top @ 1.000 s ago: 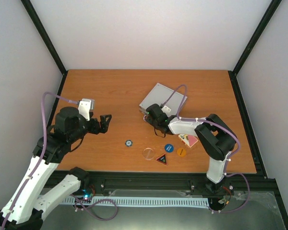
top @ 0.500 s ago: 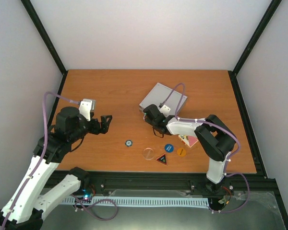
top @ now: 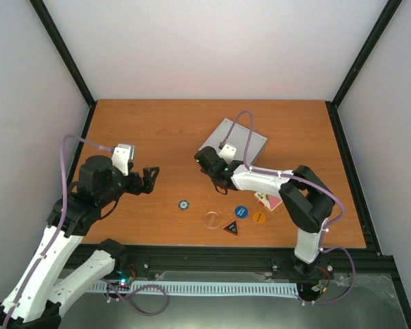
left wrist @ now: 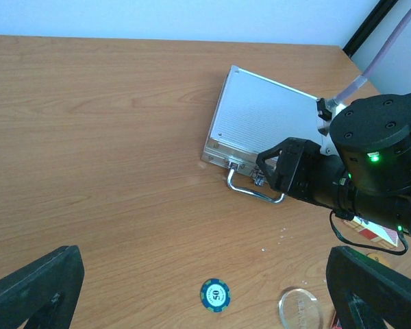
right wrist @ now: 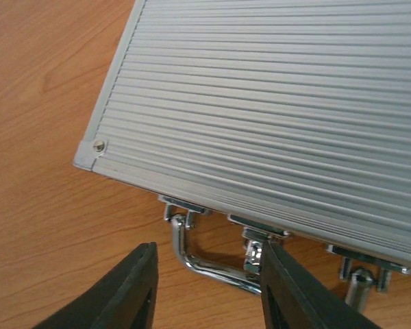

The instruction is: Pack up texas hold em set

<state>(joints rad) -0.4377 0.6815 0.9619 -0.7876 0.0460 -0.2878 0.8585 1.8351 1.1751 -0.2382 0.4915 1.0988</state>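
Currently: silver aluminium case [top: 241, 136] lies flat and closed on the wooden table [top: 151, 130], right of centre and toward the far side, turned at an angle to the table edges. Ribbed lid faces up. Chrome handle [right wrist: 204, 259] sticks out from the case's near-left edge, folded down toward the table, with latches along the same edge.

Right gripper [right wrist: 209, 296] sits at that edge, low over the wood. Jaws stand part way apart. One black finger [right wrist: 135, 291] is left of the handle's bend; the other is in front of the bar by the middle latch. The bar runs across the gap between them. Nothing is clamped. Cannot tell whether the right-hand finger touches the metal.

Left gripper [top: 149, 177] hovers over the left half of the table, well apart from the case, jaws spread wide and empty.

Loose pieces lie on the near part of the table, all outside the case:
- blue-and-white poker chip [top: 183, 204], alone, near centre
- clear round disc [top: 212, 219], to the chip's right and a little nearer
- black-and-red triangular button [top: 231, 227], just beside the disc on its right
- blue round button [top: 241, 212], just on the far side of the triangular button
- orange round button [top: 259, 217], just right of the blue one
- red-backed card deck [top: 272, 201], farther right, partly hidden under the right arm
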